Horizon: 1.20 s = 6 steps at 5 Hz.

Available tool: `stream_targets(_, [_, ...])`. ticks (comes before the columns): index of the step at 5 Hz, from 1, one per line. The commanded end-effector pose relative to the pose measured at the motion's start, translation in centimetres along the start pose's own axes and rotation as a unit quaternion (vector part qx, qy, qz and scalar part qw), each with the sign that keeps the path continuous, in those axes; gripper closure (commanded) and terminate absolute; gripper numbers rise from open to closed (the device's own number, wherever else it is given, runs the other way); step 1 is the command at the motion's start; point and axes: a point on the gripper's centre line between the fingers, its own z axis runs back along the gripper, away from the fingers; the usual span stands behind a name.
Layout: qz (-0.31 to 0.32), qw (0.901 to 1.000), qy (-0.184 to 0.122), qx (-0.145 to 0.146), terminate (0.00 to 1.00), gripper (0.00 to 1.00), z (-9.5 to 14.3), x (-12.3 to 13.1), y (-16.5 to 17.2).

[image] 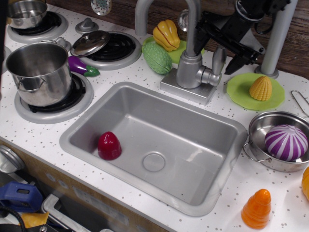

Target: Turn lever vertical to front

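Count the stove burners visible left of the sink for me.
3: one under the big pot at front left, one behind it holding a loose lid, one at the top-left corner under a small pot. More may lie off-frame left.

Three pots (39,72), perhaps seven toy foods (109,145)
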Motion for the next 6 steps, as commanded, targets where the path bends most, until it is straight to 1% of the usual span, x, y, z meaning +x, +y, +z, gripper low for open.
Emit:
stream_targets(1, [0.02,0.9994,-0.026,-0.011,0.0,1.0,1.5,1.5,0.6])
stream_targets(2, [0.028,0.9992,-0.023,-0.018,0.0,1.0,2.2,1.4,0.0])
stream_targets(3, [0.031,0.9991,-0.014,-0.024,0.0,1.0,3.0,0.9,-0.5])
stream_targets(4, [0.04,0.9989,0.003,-0.026,0.0,1.0,3.9,-0.8,-1.1])
stream_targets(5, [0.039,0.9979,0.022,-0.048,0.0,1.0,4.0,-3.2,-0.7])
stream_targets(6, [0.036,0.9956,0.017,-0.084,0.0,1.0,2.5,-4.6,-1.0])
